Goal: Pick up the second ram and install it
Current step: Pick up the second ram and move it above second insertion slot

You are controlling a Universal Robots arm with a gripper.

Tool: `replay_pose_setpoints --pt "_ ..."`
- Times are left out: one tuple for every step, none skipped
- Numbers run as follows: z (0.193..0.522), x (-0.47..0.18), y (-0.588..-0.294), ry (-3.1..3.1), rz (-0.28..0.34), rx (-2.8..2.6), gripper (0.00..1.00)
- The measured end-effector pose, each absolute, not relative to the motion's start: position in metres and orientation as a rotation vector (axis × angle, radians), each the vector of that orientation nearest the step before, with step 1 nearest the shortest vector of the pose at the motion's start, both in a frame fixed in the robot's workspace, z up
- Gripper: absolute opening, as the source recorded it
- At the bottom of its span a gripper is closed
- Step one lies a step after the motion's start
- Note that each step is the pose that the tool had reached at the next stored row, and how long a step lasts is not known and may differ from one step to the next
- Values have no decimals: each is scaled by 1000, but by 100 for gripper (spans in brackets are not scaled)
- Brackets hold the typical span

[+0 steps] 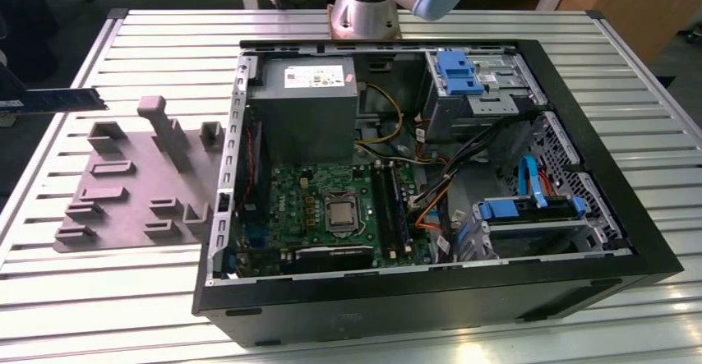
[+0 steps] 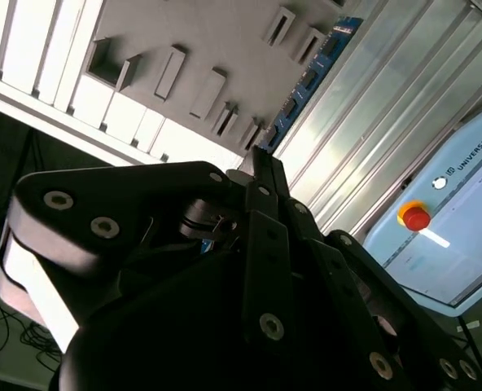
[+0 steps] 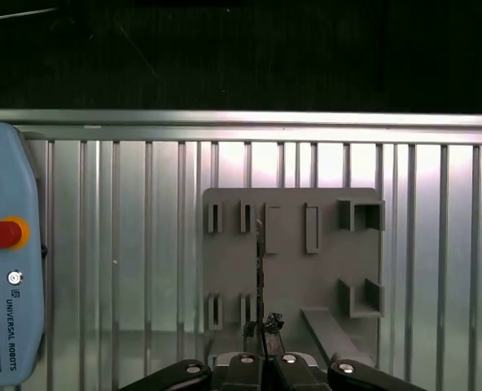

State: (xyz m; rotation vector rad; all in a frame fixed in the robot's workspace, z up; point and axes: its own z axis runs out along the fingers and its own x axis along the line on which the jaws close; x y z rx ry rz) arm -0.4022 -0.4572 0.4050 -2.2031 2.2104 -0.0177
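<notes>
**Second ram clamped in my fingers, held out over the grey fixture plate**

My fingers (image 3: pixel 267 327) are clenched on the second ram (image 3: pixel 260 269), a long, narrow, dark green-blue circuit strip. In the first wrist view I see it edge-on, as a thin dark line running straight out from my fingertips. Behind it lies the flat grey moulded fixture plate (image 3: pixel 306 285) with its upright pockets. From there I cannot tell whether strip and plate touch.

The second wrist view gives the strip's broad face (image 2: pixel 308 80): blue, with a row of black chips, reaching away from my fingers toward the plate. My own black housing hides the gripped end of the strip. Both wrist views also show a pale blue control pendant (image 3: pixel 5 326) with a round red button (image 3: pixel 5 234). It lies on the ribbed silver metal bench (image 3: pixel 127 244), off to one side of my fingers.

The exterior view shows the ram level at its left edge. The ram looks lifted clear of the plate and is well apart from the open black computer case (image 1: pixel 614 241). Inside that case are a green motherboard (image 1: pixel 312 187), a grey power-supply box (image 1: pixel 302 109) and blue plastic drive brackets (image 1: pixel 455 72). My fingers are cut off by the frame there, leaving only a dark sliver. The long black slots (image 1: pixel 386 208) beside the processor socket are small, and I cannot make out whether one already carries a strip.
</notes>
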Motion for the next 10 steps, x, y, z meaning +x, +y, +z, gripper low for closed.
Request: replay_pose_setpoints --pt "407 -402 -457 2210 -18 -2203 11" --pt "408 -402 -457 2210 -18 -2203 11" --pt "410 -402 -457 2210 -18 -2203 11" --pt "411 -402 -457 2210 -18 -2203 11" --pt "413 -402 -457 2210 -19 -2203 11" --pt "414 -402 -457 2210 -19 -2203 11" --pt "416 -402 -457 2210 -19 -2202 11" --pt "417 -402 -457 2210 -19 -2202 11" --pt "418 -402 -457 2210 -20 -2202 11" --pt "420 -402 -457 2209 -20 -2202 11"
